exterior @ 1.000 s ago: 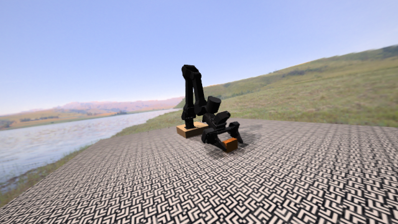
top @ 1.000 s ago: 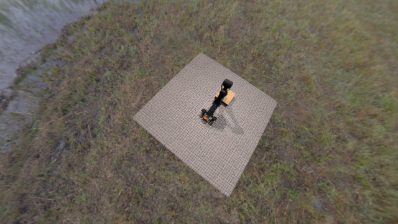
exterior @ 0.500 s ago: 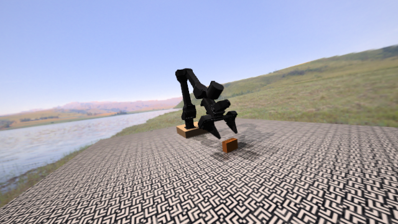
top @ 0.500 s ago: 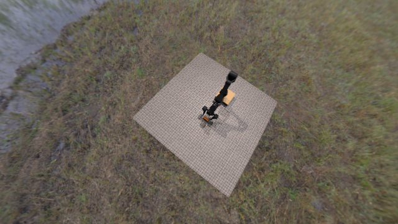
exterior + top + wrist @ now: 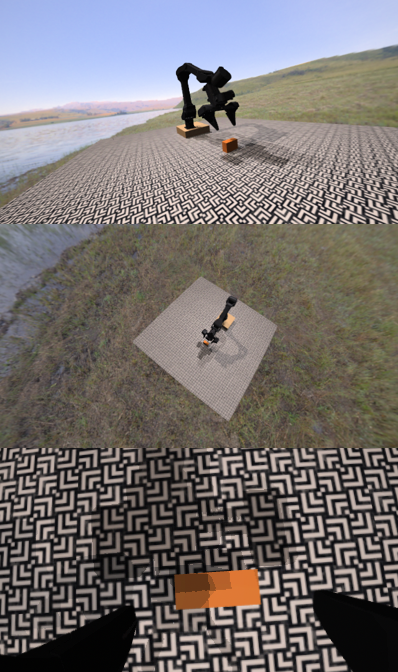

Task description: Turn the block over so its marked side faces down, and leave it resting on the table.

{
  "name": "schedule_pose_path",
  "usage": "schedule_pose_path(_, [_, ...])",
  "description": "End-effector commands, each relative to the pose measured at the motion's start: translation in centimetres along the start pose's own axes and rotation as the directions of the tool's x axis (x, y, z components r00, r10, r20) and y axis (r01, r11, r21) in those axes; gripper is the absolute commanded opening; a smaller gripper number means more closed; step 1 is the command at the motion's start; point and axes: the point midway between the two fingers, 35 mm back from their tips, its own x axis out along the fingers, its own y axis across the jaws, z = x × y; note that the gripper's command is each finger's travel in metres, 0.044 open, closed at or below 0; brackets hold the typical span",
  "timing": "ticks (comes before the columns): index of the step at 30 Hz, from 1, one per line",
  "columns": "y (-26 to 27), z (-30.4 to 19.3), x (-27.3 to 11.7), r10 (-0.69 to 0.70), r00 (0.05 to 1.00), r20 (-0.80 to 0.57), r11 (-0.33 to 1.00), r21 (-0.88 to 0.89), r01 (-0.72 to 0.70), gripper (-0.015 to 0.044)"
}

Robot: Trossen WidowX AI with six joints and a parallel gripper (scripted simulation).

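Note:
The orange block (image 5: 206,342) (image 5: 229,145) (image 5: 217,589) stands on one of its narrow sides on the patterned table (image 5: 174,333) (image 5: 124,186) (image 5: 50,548). Its narrow upper face is plain orange and partly in shadow in the wrist view. Its broad side facing the exterior camera looks plain and dark orange. The marked side does not show in any view. My gripper (image 5: 209,340) (image 5: 226,127) (image 5: 224,600) is wide open and empty. It hangs above the block, pointing down, with a finger beyond each end of the block in the wrist view.
The arm stands on a wooden base (image 5: 230,320) (image 5: 194,130) behind the block as seen from the exterior view. Shadows of the arm and gripper fall around the block. The table's edges lie well away from the block, with grass beyond them.

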Motion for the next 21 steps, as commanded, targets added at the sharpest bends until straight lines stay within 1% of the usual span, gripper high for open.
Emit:
schedule_pose_path(1, [0.1,1.1,-0.1,0.005,0.993,-0.121,1.000,0.004,-0.004,0.0440])
schedule_pose_path(8, [0.0,2.7,-0.7,0.007,0.936,-0.353,1.000,0.007,-0.005,0.0440])
schedule_pose_path(10, [0.0,2.9,-0.9,0.007,0.919,-0.393,1.000,0.008,-0.005,0.0440])
schedule_pose_path(15, [0.1,3.0,-0.7,0.007,0.917,-0.398,1.000,0.008,-0.005,0.0440])
schedule_pose_path(19, [-0.1,1.7,2.1,0.007,0.917,-0.399,1.000,0.008,-0.004,0.0440])
schedule_pose_path(21, [-0.1,1.6,2.3,0.007,0.917,-0.399,1.000,0.008,-0.004,0.0440])
